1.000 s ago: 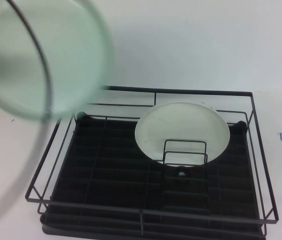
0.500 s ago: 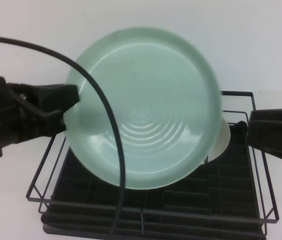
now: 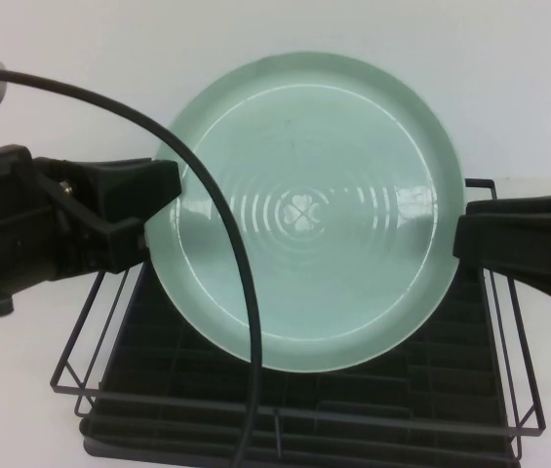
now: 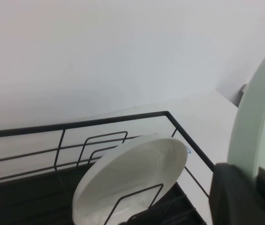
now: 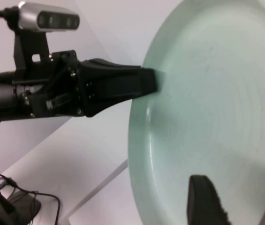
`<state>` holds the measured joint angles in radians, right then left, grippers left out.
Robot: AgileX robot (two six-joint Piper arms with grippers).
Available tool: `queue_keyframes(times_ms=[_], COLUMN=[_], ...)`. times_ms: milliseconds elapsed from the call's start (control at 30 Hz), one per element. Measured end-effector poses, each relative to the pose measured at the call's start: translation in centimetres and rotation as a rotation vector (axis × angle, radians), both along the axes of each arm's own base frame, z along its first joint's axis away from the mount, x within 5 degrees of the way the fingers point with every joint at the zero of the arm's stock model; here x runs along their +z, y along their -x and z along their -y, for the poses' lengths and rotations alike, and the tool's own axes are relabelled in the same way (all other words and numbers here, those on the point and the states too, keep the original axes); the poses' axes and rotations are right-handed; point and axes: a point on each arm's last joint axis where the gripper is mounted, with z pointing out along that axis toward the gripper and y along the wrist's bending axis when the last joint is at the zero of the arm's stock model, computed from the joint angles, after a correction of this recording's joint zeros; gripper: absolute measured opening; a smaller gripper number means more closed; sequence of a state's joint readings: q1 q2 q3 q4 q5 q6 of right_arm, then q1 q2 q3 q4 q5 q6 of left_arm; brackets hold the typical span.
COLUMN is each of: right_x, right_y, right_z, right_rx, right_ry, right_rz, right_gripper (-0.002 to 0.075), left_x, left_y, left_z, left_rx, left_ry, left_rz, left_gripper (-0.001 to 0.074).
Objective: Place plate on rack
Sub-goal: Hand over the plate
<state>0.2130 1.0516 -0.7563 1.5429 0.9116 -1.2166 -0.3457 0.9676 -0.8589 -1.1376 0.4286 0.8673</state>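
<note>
Above the rack (image 3: 509, 375), the mint-green plate (image 3: 306, 210) hangs face-up to cam, not yet slotted. Left gripper (image 3: 153, 210) clamps its rim at 9 o'clock; right gripper (image 3: 462, 239) at 3 o'clock straddles the rim, fingers apart. White plate (image 4: 132, 176) already racked. Lowering left.

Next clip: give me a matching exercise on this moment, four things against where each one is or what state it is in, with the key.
Things:
1. green plate
2. white plate
3. left gripper
4. right gripper

States:
A. leaning inside the rack
B. at the green plate's rim on the robot's right
C. held upright in the air above the rack
D. clamped on the green plate's rim on the robot's left

Pairs: 1-C, 2-A, 3-D, 4-B
</note>
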Motion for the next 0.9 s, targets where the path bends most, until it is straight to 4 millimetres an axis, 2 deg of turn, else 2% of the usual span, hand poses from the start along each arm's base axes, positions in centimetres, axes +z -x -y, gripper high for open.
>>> queue_keyframes(times_ms=[67,167,300,400,500,633,900], right_x=[0.0,0.5,2.5,4.1,5.2,5.1,4.0], right_y=[-0.1,-0.2,-0.4,-0.5,-0.7,-0.8,-1.0], right_z=[0.0,0.0,-0.1,-0.1,0.0,0.1,-0.2], right_rx=[-0.003,-0.003,-0.006,-0.008,-0.027,-0.039,0.017], right_ry=[-0.007,-0.015,-0.028,-0.04,-0.024,0.02,0.061], right_rz=[0.007,0.056,0.144,0.188,0.204,0.182,0.105], right_gripper=[0.0318,0.032,0.0333,0.0392,0.0459,0.0489,0.0495], left_x=[-0.1,0.0,0.1,-0.1,-0.1,-0.1,0.1], left_y=[0.3,-0.1,0.0,0.4,0.3,0.3,0.3], left_z=[0.2,0.0,0.0,0.4,0.3,0.3,0.4], left_rx=[-0.035,0.008,0.007,-0.052,-0.033,-0.04,-0.044], left_ry=[-0.004,0.0,0.008,0.003,0.002,0.001,0.037], left_rz=[-0.017,0.005,0.001,-0.019,-0.01,-0.014,-0.016], left_gripper=[0.0001,0.0016,0.0015,0.0011,0.001,0.0009,0.0009])
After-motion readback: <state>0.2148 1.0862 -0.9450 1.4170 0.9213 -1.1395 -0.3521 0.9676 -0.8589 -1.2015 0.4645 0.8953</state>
